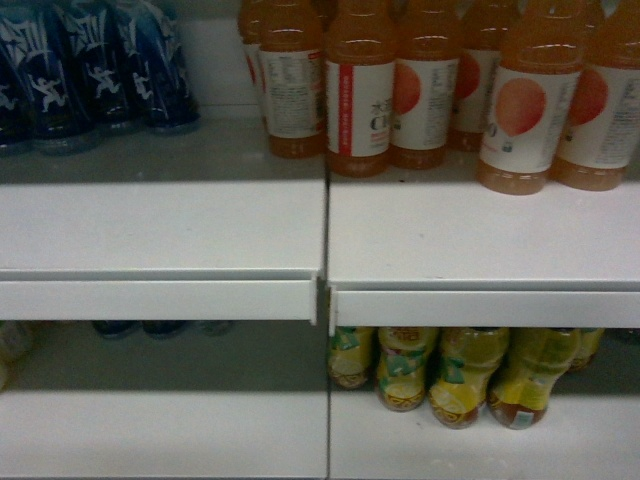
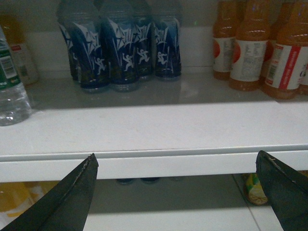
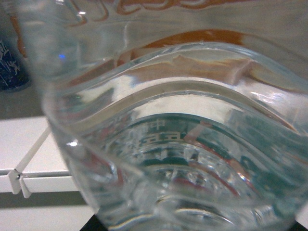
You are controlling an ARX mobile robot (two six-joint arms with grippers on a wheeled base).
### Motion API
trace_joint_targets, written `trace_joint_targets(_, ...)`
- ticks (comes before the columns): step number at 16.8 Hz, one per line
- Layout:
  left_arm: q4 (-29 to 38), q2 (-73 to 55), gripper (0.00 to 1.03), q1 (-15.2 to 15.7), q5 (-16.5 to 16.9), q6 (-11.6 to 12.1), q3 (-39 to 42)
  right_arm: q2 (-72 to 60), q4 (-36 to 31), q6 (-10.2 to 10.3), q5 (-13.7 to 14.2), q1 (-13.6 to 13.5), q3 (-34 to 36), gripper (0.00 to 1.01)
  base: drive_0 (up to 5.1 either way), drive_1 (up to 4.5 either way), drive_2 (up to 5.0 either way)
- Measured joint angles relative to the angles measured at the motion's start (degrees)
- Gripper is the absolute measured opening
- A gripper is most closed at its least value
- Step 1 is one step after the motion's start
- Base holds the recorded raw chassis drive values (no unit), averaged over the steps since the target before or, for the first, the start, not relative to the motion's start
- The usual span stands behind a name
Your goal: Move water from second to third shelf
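A clear ribbed water bottle (image 3: 183, 144) fills the right wrist view at very close range, its green label showing through the water. My right gripper (image 3: 192, 225) is shut on it, with only dark slivers of the fingers showing at the bottom corners. Another water bottle (image 2: 10, 89) with a green label stands at the far left of the shelf in the left wrist view. My left gripper (image 2: 175, 166) hangs open and empty in front of the white shelf edge (image 2: 154, 163). Neither gripper shows in the head view.
Dark blue bottles (image 1: 90, 70) stand at the back left of the upper shelf and orange drink bottles (image 1: 420, 90) at the right. Yellow-green bottles (image 1: 460, 375) stand on the lower shelf at the right. A white shelf lip (image 1: 160, 298) crosses the middle.
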State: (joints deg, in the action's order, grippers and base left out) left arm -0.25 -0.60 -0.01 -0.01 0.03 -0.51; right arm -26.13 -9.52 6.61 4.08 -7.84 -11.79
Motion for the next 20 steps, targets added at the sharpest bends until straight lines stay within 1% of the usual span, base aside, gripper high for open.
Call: trace_joint_targets(20, 0.11, 0.0, 0.98, 0.0, 0.0, 0.0, 0.0, -0.02, 0.17, 0.0, 0.0, 0.02, 0.02, 0.39, -5.0, 2.44, 2.4)
